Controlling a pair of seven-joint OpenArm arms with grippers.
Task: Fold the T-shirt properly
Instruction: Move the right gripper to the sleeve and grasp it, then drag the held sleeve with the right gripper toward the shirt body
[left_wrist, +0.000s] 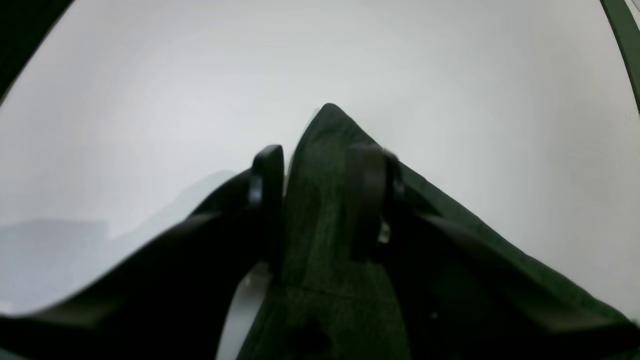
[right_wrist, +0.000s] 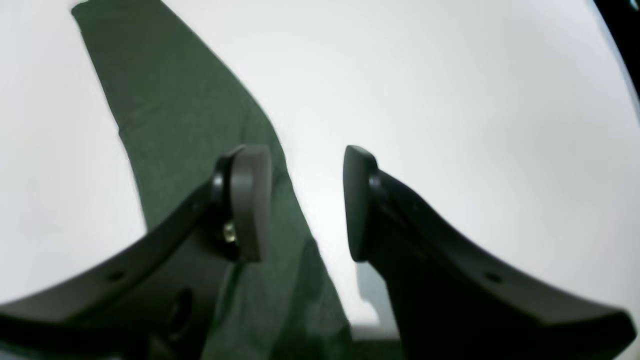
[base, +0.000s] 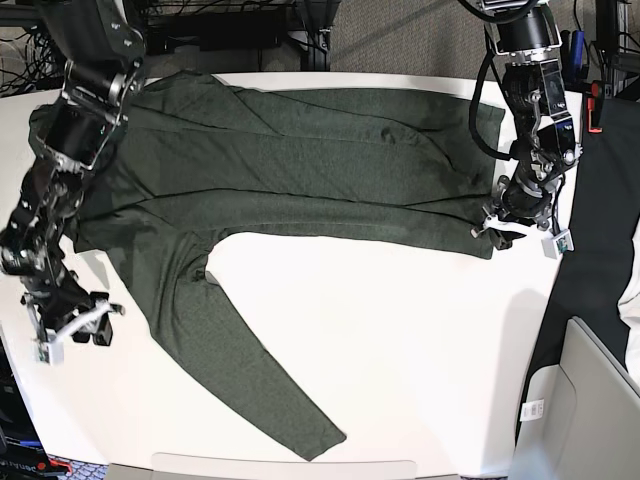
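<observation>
My right gripper (right_wrist: 305, 202) hangs with jaws apart, nothing between them, above the white table (base: 400, 340) just beside a sleeve. My left gripper (left_wrist: 320, 200) has a peak of the T-shirt (base: 300, 170) beneath its parted fingers; it isn't pinched. The shirt lies spread across the table's far half.

The T-shirt (base: 300, 170) has its upper-left shoulder hidden under the right arm (base: 75, 130), and the left gripper (left_wrist: 320, 200) looks blurred up close.
</observation>
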